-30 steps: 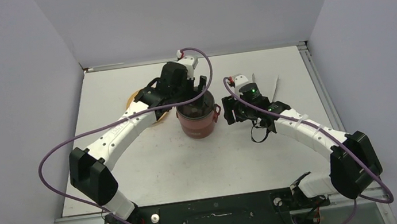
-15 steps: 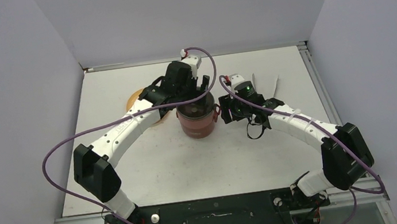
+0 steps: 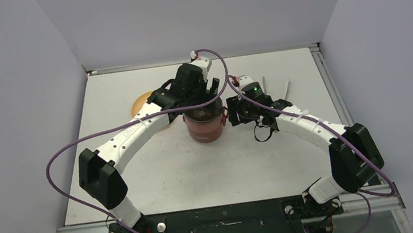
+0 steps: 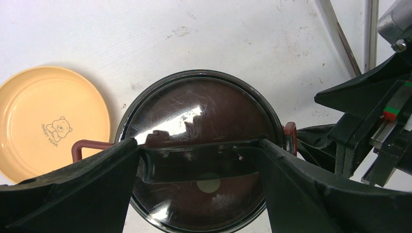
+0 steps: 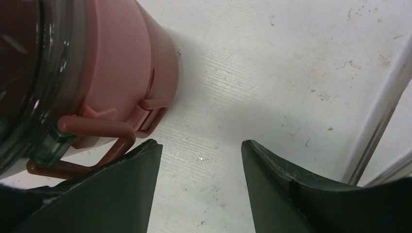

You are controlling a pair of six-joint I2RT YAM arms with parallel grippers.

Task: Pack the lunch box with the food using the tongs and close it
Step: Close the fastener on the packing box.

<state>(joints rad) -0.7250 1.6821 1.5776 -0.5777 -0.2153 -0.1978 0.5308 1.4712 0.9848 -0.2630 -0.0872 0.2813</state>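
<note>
The maroon lunch box (image 3: 206, 130) stands stacked at mid-table with its grey translucent top lid (image 4: 204, 104) on it. My left gripper (image 3: 204, 100) hangs tilted over it; in the left wrist view the gripper (image 4: 199, 145) is spread wide, its fingers pressed against both ends of the lid's handle bar (image 4: 201, 162). To the box's right, my right gripper (image 3: 233, 115) is low and open (image 5: 200, 145) over bare table, its left finger just under the box's side handle (image 5: 97, 128). The silver tongs (image 3: 287, 89) lie at the back right. The food is hidden.
The empty yellow-orange plate (image 3: 143, 103) lies left of the box, partly under my left arm. The tongs' arms (image 4: 340, 39) lie just beyond the right gripper. The back wall and the right table rail (image 3: 334, 93) bound the surface.
My right gripper has slid left, up against the lunch box's side handle. The left gripper has shifted slightly right over the lid and narrowed a little.
</note>
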